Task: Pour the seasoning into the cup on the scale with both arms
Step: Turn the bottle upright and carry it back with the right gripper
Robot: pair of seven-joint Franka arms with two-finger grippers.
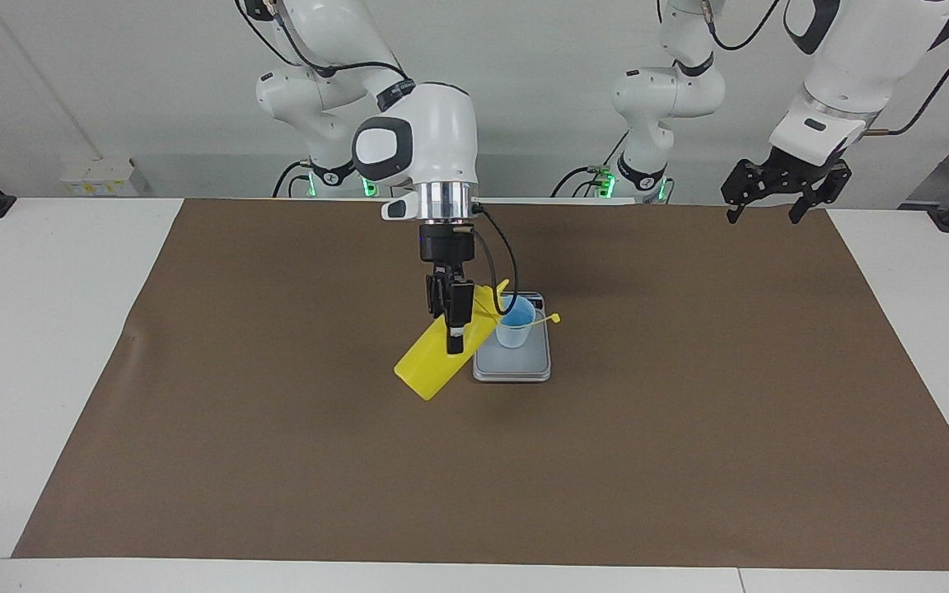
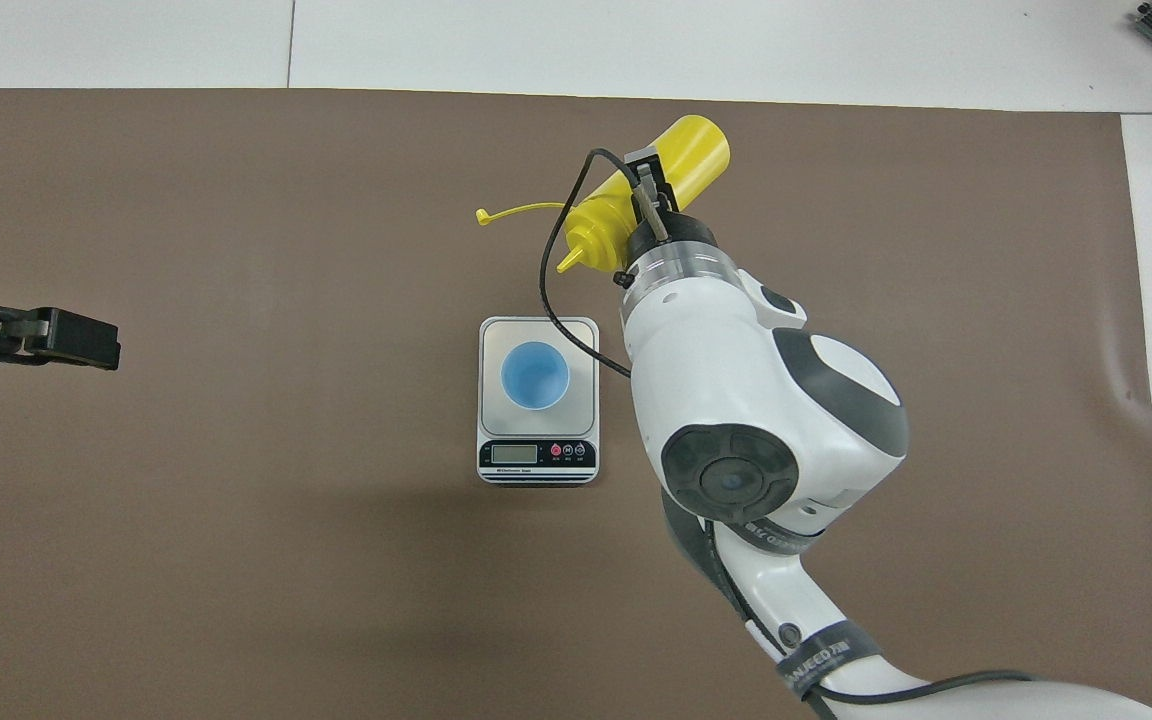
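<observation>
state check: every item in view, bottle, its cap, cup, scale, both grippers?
bottle: held in the air, tilted nozzle-down toward the cup
cap: off, dangling on its tether
cup: upright on the scale, no contents visible
scale: flat on the mat, display faces the robots
right gripper: shut on the bottle
left gripper: open, waiting at the left arm's end

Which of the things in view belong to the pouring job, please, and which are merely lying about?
Belonging to the job:
yellow bottle, tilted in the right gripper beside the cup
blue cup on the scale
left gripper, waiting at its own end of the table

Lying about:
only the brown mat
</observation>
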